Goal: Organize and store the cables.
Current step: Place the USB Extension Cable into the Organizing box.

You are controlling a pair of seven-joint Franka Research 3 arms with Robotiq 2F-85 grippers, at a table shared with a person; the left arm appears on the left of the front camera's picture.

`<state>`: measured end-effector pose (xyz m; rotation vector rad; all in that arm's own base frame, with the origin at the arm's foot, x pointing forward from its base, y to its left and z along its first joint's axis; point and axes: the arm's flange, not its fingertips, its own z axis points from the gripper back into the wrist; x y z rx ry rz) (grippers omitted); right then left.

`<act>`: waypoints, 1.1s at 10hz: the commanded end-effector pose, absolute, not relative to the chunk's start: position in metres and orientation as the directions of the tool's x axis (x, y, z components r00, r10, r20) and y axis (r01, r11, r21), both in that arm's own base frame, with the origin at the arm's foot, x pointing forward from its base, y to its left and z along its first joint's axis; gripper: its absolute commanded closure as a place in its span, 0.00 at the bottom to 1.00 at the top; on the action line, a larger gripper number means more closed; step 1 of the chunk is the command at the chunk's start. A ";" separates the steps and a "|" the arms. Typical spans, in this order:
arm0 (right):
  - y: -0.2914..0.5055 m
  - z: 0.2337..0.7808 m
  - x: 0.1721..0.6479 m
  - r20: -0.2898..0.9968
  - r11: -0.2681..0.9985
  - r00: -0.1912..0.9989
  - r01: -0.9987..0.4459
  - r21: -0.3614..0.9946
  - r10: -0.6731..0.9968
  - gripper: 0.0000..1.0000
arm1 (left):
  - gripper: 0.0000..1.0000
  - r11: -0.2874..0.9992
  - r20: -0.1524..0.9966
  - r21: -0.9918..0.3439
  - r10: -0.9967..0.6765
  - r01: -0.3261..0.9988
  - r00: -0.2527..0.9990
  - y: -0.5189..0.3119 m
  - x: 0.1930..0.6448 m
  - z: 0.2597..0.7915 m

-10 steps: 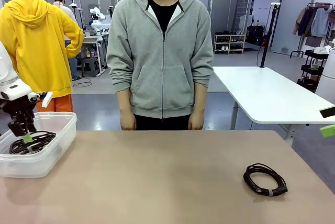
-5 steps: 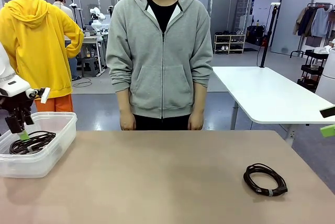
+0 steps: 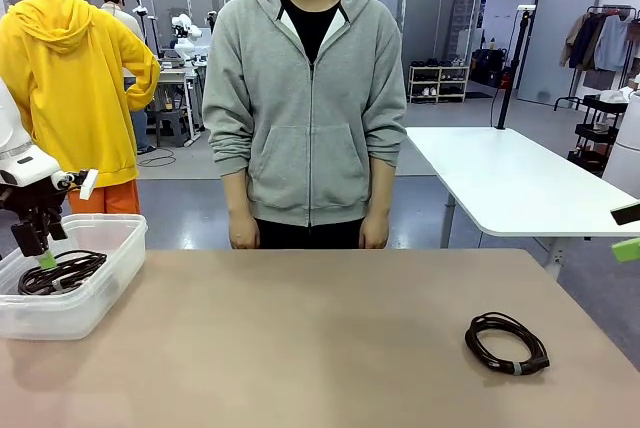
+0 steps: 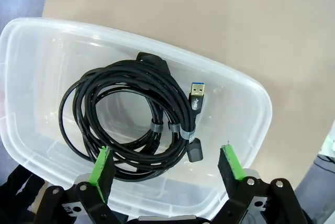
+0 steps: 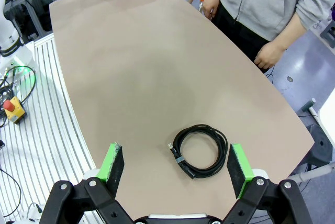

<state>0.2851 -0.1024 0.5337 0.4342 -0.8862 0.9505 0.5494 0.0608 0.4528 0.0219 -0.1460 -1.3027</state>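
At the left edge of your surface (image 3: pixel 300 328), the left tool (image 4: pixel 165 157) hangs above the clear bin (image 4: pixel 31 51), jaws spread wide with nothing between them. Several coiled cables lie inside that bin, and a blue-tipped plug (image 4: pixel 197 92) rests at the coils' edge. A person (image 3: pixel 310 98) stands at the far side, arms down. Near right, another coiled cable (image 3: pixel 528 362) lies on the bare surface. Your right tool (image 5: pixel 177 158) hovers high to the right of it, released and holding nothing.
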 end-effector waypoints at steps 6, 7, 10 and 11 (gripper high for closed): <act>-0.101 0.534 0.284 0.811 0.536 0.276 -0.843 -0.054 0.516 0.00 | 0.00 0.253 0.097 0.097 -0.965 0.962 0.244 0.064 0.550 0.453; -0.101 0.534 0.284 0.811 0.536 0.276 -0.843 -0.054 0.516 0.00 | 0.00 0.253 0.097 0.097 -0.965 0.962 0.244 0.064 0.550 0.453; -0.101 0.534 0.284 0.811 0.536 0.276 -0.843 -0.054 0.516 0.00 | 0.00 0.253 0.097 0.097 -0.965 0.962 0.244 0.064 0.550 0.453; -0.101 0.534 0.284 0.811 0.536 0.276 -0.843 -0.054 0.516 0.00 | 0.00 0.266 0.095 0.098 -0.962 0.959 0.257 0.061 0.549 0.453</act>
